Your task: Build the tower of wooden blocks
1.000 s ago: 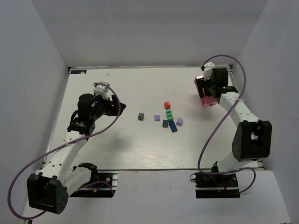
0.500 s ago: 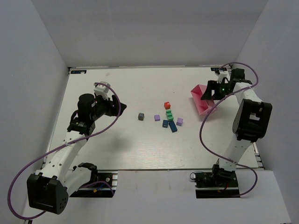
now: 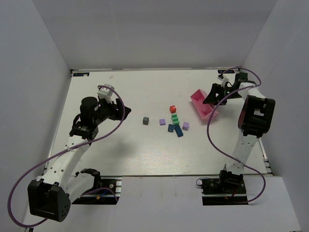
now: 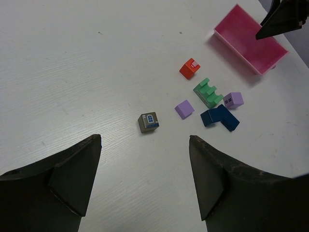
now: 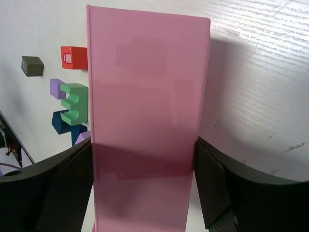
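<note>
The wood blocks lie loose mid-table, none stacked: a red cube (image 3: 173, 108) (image 4: 189, 68), a green notched block (image 3: 175, 118) (image 4: 208, 93), two purple cubes (image 3: 162, 122) (image 3: 186, 125), blue blocks (image 3: 179, 131) (image 4: 219, 117) and a grey cube (image 3: 146, 120) (image 4: 148, 123) apart to the left. My left gripper (image 3: 118, 110) (image 4: 145, 140) hovers open, left of the grey cube, nothing between its fingers. My right gripper (image 3: 212, 95) (image 5: 144, 140) is shut on a pink box (image 3: 203, 104) (image 5: 147, 96), right of the blocks.
The pink box (image 4: 250, 39) is tilted, its hollow side showing from above, its lower end a short way from the right purple cube. White walls close in the table on the left, back and right. The right arm stands along the right edge.
My right wrist has swung toward the back right and turned the pink box, whose free end now points left toward the blocks. The left arm and the blocks have not moved.
</note>
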Available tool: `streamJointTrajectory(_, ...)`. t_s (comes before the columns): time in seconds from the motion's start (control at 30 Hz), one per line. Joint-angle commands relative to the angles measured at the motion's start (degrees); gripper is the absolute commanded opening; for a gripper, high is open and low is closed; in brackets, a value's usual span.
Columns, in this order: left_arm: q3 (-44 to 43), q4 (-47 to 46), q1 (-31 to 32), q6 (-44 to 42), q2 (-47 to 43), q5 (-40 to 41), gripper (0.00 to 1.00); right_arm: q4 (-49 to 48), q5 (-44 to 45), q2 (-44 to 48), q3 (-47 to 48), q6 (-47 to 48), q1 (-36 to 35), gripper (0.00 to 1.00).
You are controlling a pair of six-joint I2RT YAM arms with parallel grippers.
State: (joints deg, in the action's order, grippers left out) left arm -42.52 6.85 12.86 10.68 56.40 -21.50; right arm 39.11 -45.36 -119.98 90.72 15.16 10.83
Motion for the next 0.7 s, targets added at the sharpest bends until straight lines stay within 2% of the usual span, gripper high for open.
streamJointTrajectory(0.0,-2.13,-0.61,-0.21,-0.66,-0.5,-0.92,0.83,1.05,-2.89,-1.74,3.76,0.4,0.25,0.15)
streamJointTrajectory(0.07,-2.13,-0.61,-0.21,-0.66,-0.5,-0.92,0.83,0.97,-3.15,-2.62,4.38,0.31,0.42,0.37)
streamJointTrajectory(0.27,-2.13,-0.61,-0.21,-0.66,0.02,-0.92,0.83,0.79,-1.58,-3.94,5.35,0.84,0.77,0.72)
streamJointTrajectory(0.3,-2.13,-0.61,-0.21,-0.66,0.02,-0.92,0.83,0.7,-1.13,-3.94,5.43,0.75,0.77,0.83)
streamJointTrajectory(0.37,-2.13,-0.61,-0.21,-0.66,0.02,-0.92,0.83,0.44,0.09,-4.03,5.79,0.93,0.86,0.9)
streamJointTrajectory(0.67,-2.13,-0.61,-0.21,-0.66,0.02,-0.92,0.83,0.09,2.82,-3.77,6.58,1.54,1.56,0.9)
